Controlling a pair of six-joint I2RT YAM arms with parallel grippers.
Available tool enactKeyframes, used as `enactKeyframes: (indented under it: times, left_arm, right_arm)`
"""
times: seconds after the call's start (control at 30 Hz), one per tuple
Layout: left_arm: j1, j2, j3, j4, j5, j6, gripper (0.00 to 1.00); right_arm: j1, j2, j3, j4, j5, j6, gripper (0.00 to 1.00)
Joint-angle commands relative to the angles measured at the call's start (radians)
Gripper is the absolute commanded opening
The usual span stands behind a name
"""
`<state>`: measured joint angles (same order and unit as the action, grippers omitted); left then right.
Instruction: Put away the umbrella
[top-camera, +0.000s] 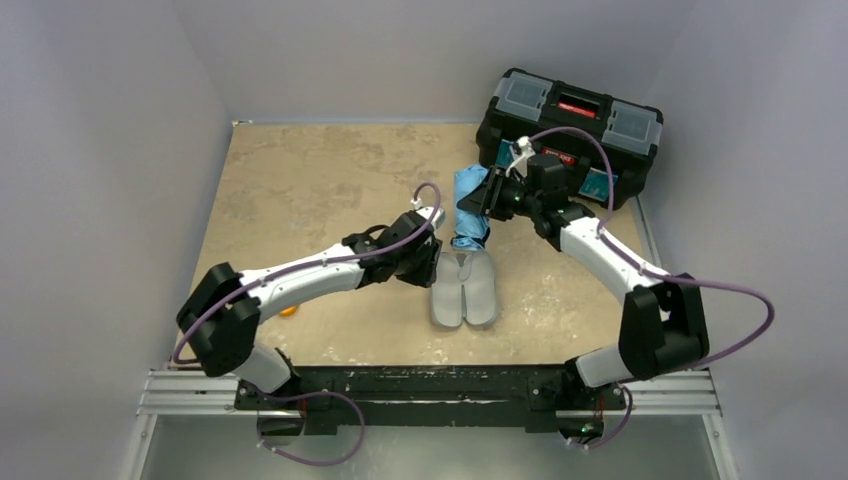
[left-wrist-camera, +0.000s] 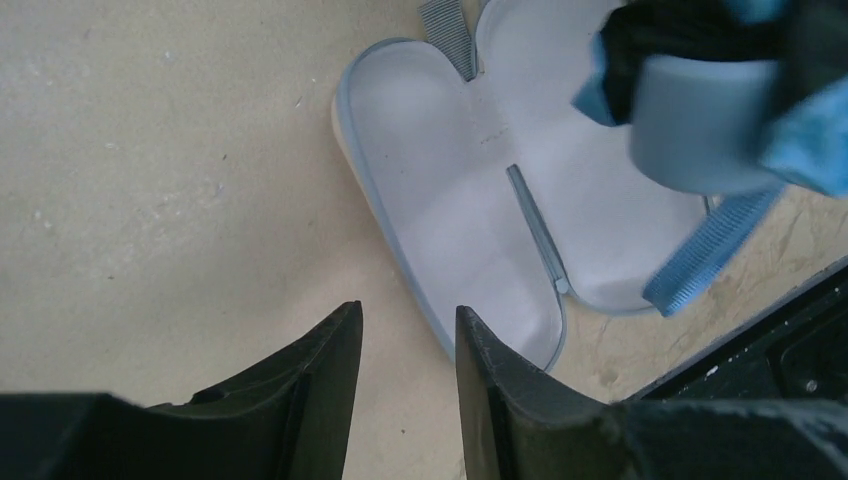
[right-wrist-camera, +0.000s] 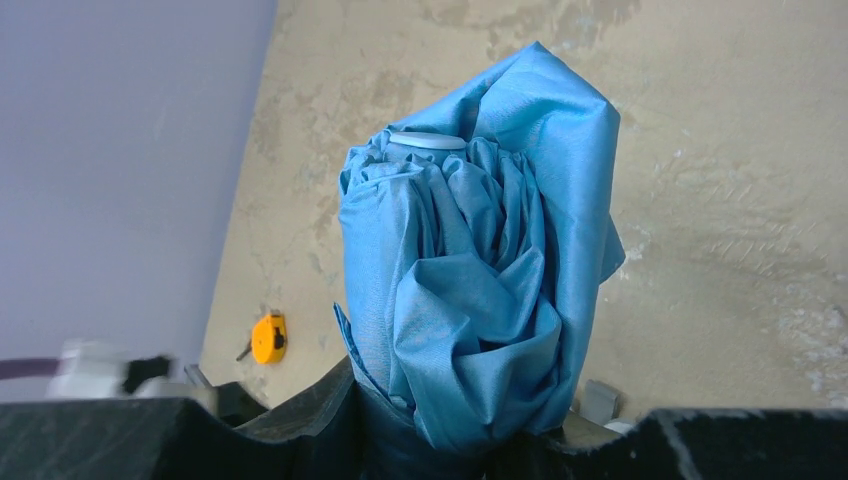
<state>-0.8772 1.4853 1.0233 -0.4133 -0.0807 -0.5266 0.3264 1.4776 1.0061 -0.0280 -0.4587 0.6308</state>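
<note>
Gripping umbrella, right gripper; toolbox label too blurred to read.

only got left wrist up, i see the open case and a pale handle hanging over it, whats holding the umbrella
Observer: The right claw is shut on the umbrella, around its bunched blue canopy.
Operator: anything else out there
Observer: A black toolbox stands at the far right, just behind that claw.
Operator: anything on my side
Observer: A small orange tape measure lies beside the left arm, near its elbow.
</note>
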Motion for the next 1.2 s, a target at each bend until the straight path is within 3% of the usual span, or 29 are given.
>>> enactKeyframes:
  times: [0.0, 0.2, 0.4, 0.6, 0.83, 1.17]
  left_arm:
    - [0.006, 0.095, 0.061, 0.111, 0.017, -0.050, 0.36]
    - [0.014, 0.215, 0.066, 0.146, 0.005, -0.068, 0.26]
    - [0.024, 0.276, 0.041, 0.156, -0.006, -0.083, 0.00]
    - [0.031, 0.272, 0.007, 0.156, 0.005, -0.127, 0.00]
    - [0.032, 0.242, -0.005, 0.111, -0.003, -0.206, 0.00]
    - [0.033, 0.183, -0.048, 0.106, 0.008, -0.299, 0.00]
  right_arm:
    - [-0.023, -0.111, -0.014, 0.097, 0.008, -0.019, 0.25]
    - [-0.027, -0.124, -0.090, 0.199, -0.064, -0.001, 0.24]
    - [-0.026, -0.089, -0.201, 0.468, -0.091, 0.107, 0.23]
    - [0.009, -0.001, -0.295, 0.676, -0.061, 0.205, 0.19]
    - [0.130, 0.045, -0.360, 0.779, 0.079, 0.230, 0.15]
    - [0.153, 0.150, -0.488, 0.974, 0.062, 0.221, 0.15]
